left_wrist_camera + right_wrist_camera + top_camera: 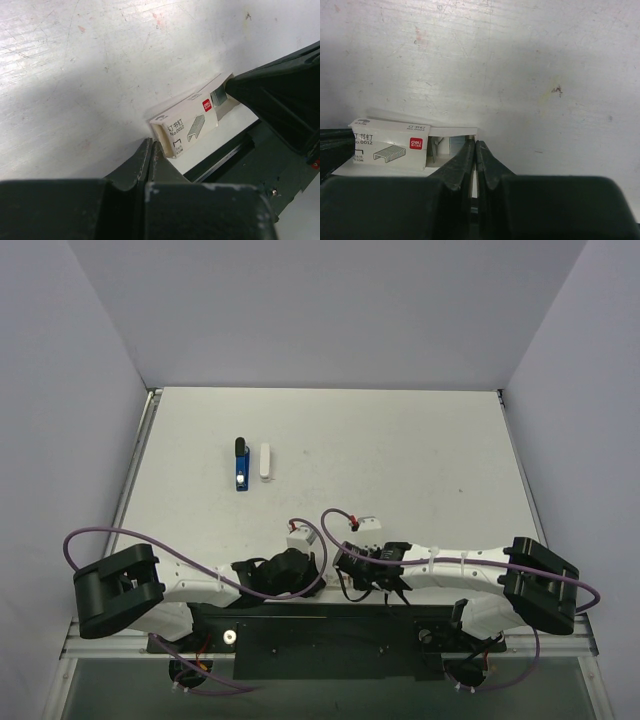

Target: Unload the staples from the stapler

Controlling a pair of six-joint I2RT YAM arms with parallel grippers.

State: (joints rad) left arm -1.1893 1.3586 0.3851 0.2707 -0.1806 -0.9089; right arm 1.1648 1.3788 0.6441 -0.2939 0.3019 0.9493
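Looking down on a white tabletop (420, 450) w/ two arms folded along its near edge. One stapler (240, 466), small & blue w/ a black end, lies flat in the far-left part of the tabletop, well apart from both grippers. Its long axis runs near-to-far, black end toward the far edge. Just beside it on the right, parallel & not touching, is one small white bar (265, 461).

On the left gripper (151, 152) the fingers are pressed together, pinching the edge of one end of a white staple box. The right gripper (475, 150) is the same: pressed together, pinching the end of the box's inner tray. Both sit low at approx. the middle of the near edge, w/ the staple box (187, 125) lying between them. From there the stapler lies ahead & to the left, so the left arm is prob. the nearer one for a reach.
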